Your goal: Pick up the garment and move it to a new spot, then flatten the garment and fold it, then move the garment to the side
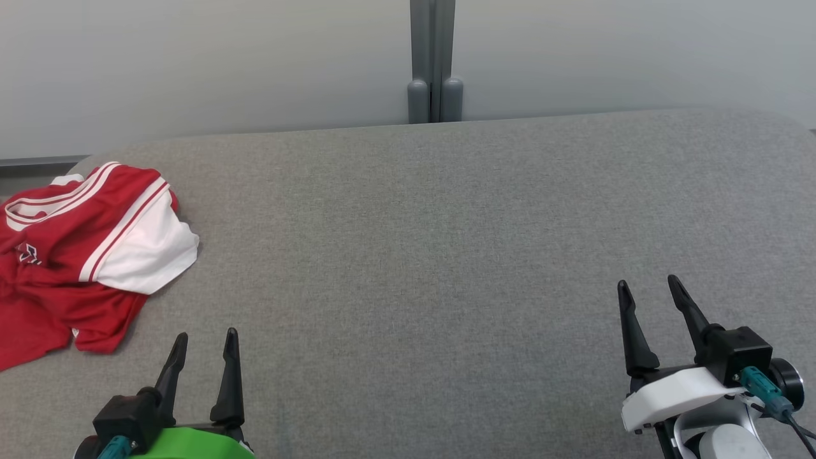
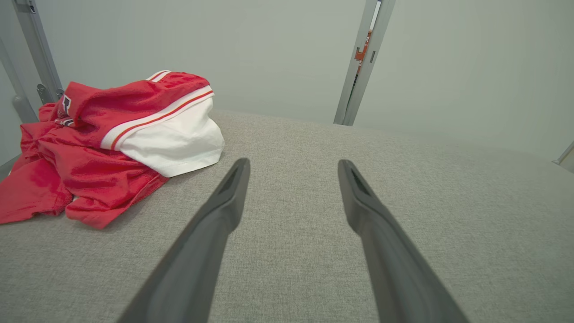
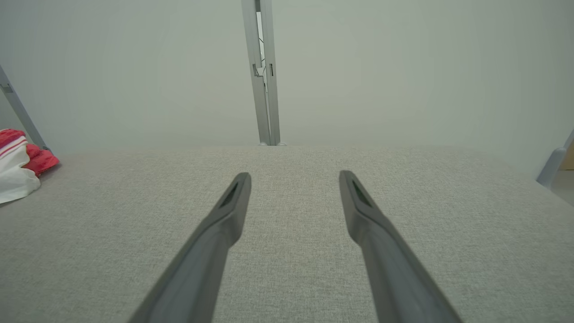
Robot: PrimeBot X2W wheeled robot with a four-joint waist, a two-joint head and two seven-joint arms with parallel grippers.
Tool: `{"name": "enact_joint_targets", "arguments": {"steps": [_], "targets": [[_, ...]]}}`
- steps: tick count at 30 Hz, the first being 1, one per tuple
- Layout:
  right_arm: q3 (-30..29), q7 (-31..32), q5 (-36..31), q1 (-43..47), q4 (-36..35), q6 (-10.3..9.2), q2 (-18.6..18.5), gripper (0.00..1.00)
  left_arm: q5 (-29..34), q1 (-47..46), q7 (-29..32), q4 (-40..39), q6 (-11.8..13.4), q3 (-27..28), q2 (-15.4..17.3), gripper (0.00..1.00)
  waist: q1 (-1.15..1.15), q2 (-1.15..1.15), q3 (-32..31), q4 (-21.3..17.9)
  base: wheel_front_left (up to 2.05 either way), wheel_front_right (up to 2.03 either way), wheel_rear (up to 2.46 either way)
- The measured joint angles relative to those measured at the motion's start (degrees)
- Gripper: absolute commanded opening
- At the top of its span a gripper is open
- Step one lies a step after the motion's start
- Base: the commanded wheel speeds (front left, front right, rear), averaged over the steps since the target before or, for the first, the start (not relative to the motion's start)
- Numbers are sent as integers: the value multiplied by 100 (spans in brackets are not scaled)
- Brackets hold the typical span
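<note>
The garment (image 1: 83, 255) is a red jersey with white sleeves and stripes, lying crumpled at the far left of the grey fabric surface (image 1: 446, 255). My left gripper (image 1: 207, 338) stands open near the front edge, just right of and below the garment (image 2: 112, 143), apart from it. My right gripper (image 1: 650, 290) is open at the lower right, far from the garment, with nothing between its fingers. In the right wrist view a bit of the garment (image 3: 18, 166) shows at the left edge, beyond the open right gripper (image 3: 293, 179).
A pale wall with a grey vertical post (image 1: 433, 64) runs behind the surface. The garment lies near the surface's left edge. Bare grey fabric stretches across the middle and right.
</note>
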Motion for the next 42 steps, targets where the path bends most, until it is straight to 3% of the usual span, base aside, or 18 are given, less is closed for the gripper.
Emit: {"name": "enact_joint_targets", "arguments": {"steps": [18, 42], "targets": [[-97, -200, -515, 53, 114, 1, -7, 100, 579, 86, -186, 87, -1, -85, 45, 100, 0, 0, -39, 36, 0, 0, 0], [-96, -267, -407, 101, 242, 1, -9, 100, 653, 119, -269, 107, -1, -166, 87, 100, 0, 0, -57, 64, 0, 0, 0]]}}
